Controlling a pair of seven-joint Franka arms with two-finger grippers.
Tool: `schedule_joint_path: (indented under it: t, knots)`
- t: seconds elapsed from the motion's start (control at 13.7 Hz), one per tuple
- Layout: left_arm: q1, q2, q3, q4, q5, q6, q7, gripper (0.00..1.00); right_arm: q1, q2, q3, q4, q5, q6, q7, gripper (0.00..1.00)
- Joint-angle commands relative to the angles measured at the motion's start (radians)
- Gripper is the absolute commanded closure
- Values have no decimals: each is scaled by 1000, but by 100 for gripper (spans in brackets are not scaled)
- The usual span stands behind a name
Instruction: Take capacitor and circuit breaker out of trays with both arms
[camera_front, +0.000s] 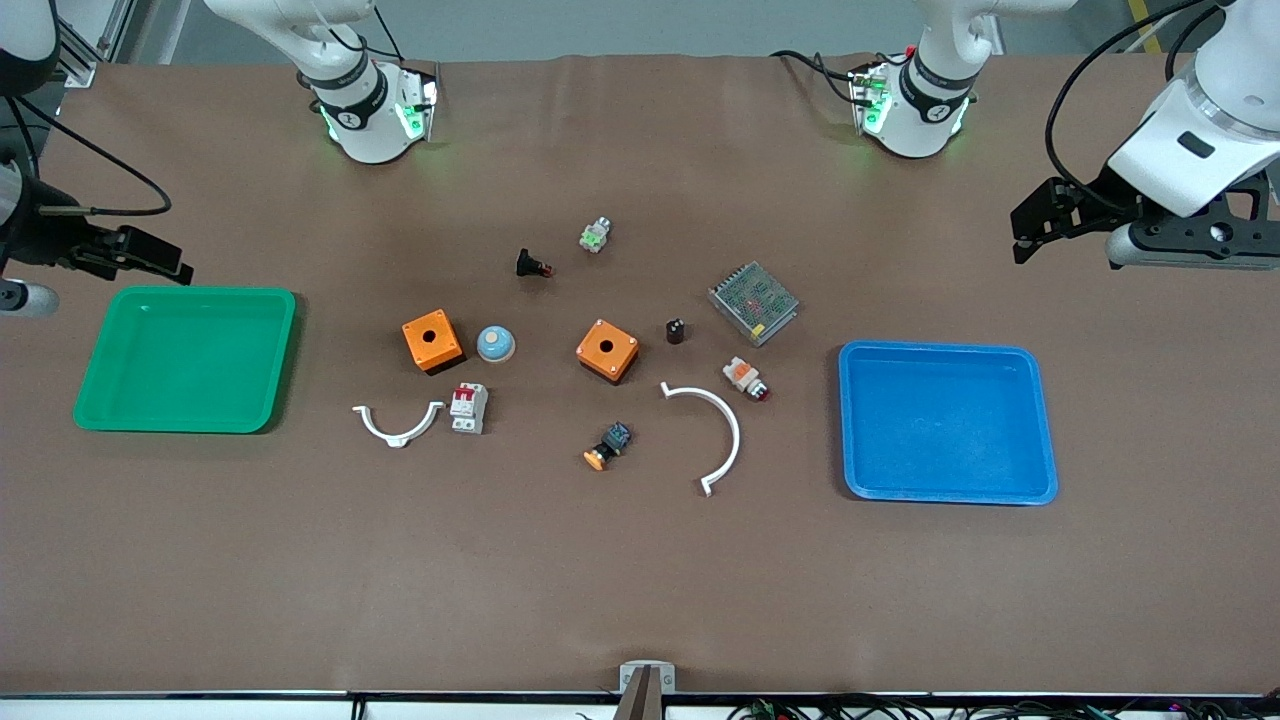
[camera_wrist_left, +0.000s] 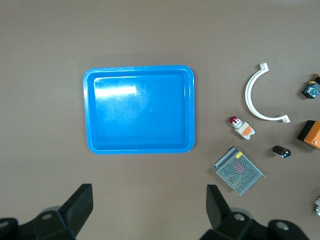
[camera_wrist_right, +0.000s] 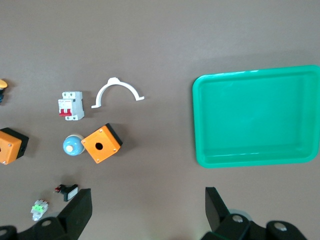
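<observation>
While the left arm waits at one end of the table and the right arm moves at the other, the breaker (camera_front: 468, 407) and capacitor (camera_front: 676, 331) lie untouched mid-table.

The left wrist view alone shows bare cloth all round the blue tray (camera_wrist_left: 89, 110); the right wrist view does likewise for the green tray (camera_wrist_right: 200, 125). The left gripper (camera_front: 1022, 230) hovers spread over the table's edge past the blue tray, well apart from the capacitor; the right gripper (camera_front: 165, 262), spread, hangs above the green tray's rim, well apart from the breaker.

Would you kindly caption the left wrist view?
Open left hand above the table near the empty blue tray, capacitor untouched.
</observation>
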Motion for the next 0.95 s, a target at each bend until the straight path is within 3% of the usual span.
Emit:
schedule_joint_path:
  t: [0.0, 0.44, 0.88]
  knots:
    - [9, -3, -5, 8, -6, -18, 12, 0, -19, 3, 18, 90, -28, -17, -10, 0]
    - [18, -2, -3, 10, 1, -18, 12, 0, -19, 19, 18, 160, -22, -2, -12, 0]
    - [20, -2, -2, 10, -1, -38, 10, 0, -19, 22, 18, 164, -20, 1, -12, 0]
